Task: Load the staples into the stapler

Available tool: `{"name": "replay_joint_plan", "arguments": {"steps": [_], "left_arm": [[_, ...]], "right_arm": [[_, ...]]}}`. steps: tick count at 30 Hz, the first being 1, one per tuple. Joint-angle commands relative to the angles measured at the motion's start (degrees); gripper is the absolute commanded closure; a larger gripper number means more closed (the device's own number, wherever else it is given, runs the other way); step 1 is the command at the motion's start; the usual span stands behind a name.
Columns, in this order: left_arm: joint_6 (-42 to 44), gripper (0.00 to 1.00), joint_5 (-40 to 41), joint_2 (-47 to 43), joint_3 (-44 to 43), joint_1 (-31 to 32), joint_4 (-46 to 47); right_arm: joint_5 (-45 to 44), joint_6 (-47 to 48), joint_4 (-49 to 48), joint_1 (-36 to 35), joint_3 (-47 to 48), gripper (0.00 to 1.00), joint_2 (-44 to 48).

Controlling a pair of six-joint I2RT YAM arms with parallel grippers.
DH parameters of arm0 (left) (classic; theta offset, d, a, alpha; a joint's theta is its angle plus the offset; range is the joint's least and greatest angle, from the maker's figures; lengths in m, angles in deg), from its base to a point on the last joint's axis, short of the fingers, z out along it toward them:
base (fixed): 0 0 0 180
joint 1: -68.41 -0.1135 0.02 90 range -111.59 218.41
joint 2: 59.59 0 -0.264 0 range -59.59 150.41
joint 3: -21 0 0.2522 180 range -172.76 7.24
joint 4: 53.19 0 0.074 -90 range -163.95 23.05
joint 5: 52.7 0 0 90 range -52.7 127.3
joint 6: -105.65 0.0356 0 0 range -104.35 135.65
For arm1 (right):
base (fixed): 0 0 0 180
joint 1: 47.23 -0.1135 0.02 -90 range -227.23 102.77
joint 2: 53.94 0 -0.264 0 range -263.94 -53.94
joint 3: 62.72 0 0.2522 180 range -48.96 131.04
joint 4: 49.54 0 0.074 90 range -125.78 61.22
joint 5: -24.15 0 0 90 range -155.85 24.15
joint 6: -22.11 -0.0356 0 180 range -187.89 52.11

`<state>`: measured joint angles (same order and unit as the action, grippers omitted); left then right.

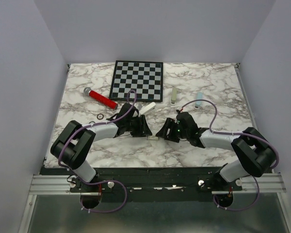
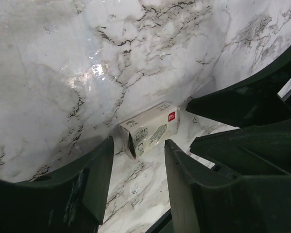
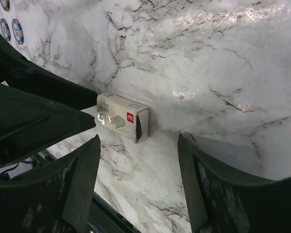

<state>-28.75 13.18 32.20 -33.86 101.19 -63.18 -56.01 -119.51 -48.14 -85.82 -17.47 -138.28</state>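
Staples [image 2: 149, 130] on marble table [image 1: 203, 85], left fingers [image 2: 94, 179] and right fingers [image 3: 82, 179] parted nearby

We see the box of staples [image 1: 152, 138] on the table [image 1: 223, 82]: left gripper [image 1: 146, 132] just left of it, right gripper [image 1: 161, 135] just right, chessboard [image 1: 137, 80] behind.

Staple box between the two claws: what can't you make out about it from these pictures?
- Top view: the staple box is tiny between the left gripper and right gripper; contact unclear.
- Left wrist view: its dark end hides any contents.
- Wrist views: its print is too small to read.
- No view lets me identify the stapler.
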Motion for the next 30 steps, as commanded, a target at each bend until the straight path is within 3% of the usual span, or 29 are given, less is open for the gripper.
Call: {"name": "replay_joint_plan", "arguments": {"steps": [1, 23, 29, 30], "left_arm": [[0.3, 0.47, -1.8, 0.7, 0.0, 0.4, 1.3], [1.5, 0.69, -4.2, 3.9, -2.8, 1.2, -1.0], [1.4, 0.89, -4.4, 4.2, -2.7, 1.2, -0.2], [1.3, 0.97, -4.7, 4.2, -2.7, 1.2, -0.2]], "right_arm": [[2.3, -0.9, -3.5, 0.4, -0.7, 0.3, -2.6], [4.9, -0.1, -3.7, 0.4, 1.0, 0.35, -8.6], [3.5, 0.8, -2.3, 0.4, 0.7, 0.35, -7.4], [2.9, 1.2, -1.4, 0.4, 0.8, 0.35, -7.1]]}}
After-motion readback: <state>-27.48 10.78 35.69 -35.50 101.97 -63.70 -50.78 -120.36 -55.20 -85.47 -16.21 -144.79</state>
